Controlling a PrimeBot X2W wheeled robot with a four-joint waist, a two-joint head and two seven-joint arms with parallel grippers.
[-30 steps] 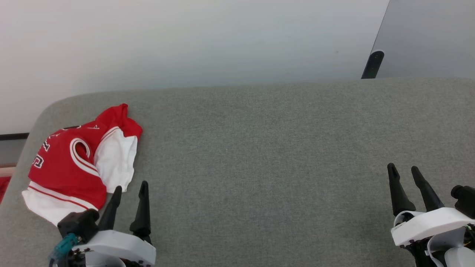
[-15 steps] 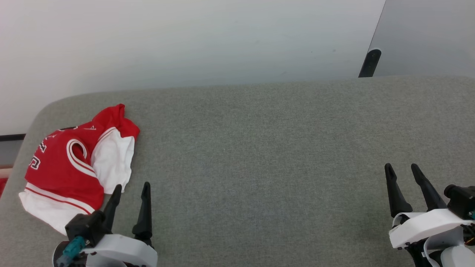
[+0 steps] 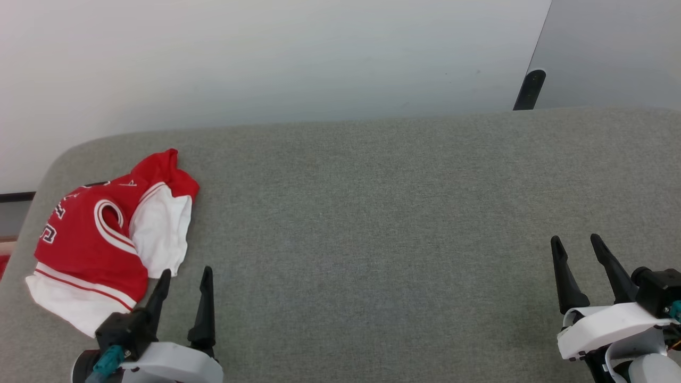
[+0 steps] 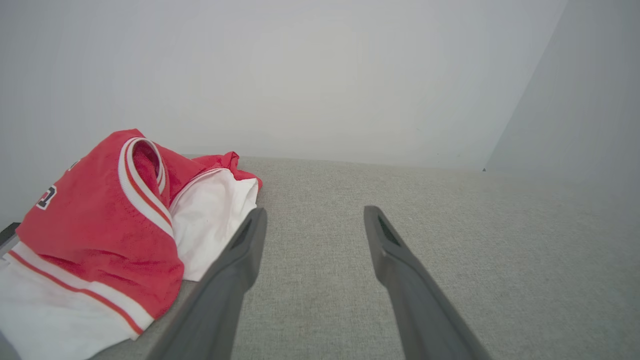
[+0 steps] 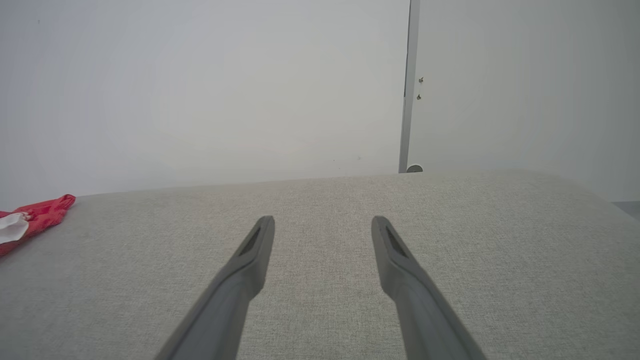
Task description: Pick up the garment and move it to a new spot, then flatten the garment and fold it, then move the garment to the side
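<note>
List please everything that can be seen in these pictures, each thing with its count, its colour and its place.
garment: one, red with white sleeves and striped trim, crumpled at the left end of the padded surface
padded surface: one, grey fabric, across the whole foreground
wall: one, white, behind the surface
panel: one, grey, upper right
dark upright piece: one, black, at the panel's lower edge; what it is cannot be told
left gripper: one, white body, two dark fingers spread open, lower left, beside the garment
right gripper: one, same build, open, lower right, over bare surface
</note>
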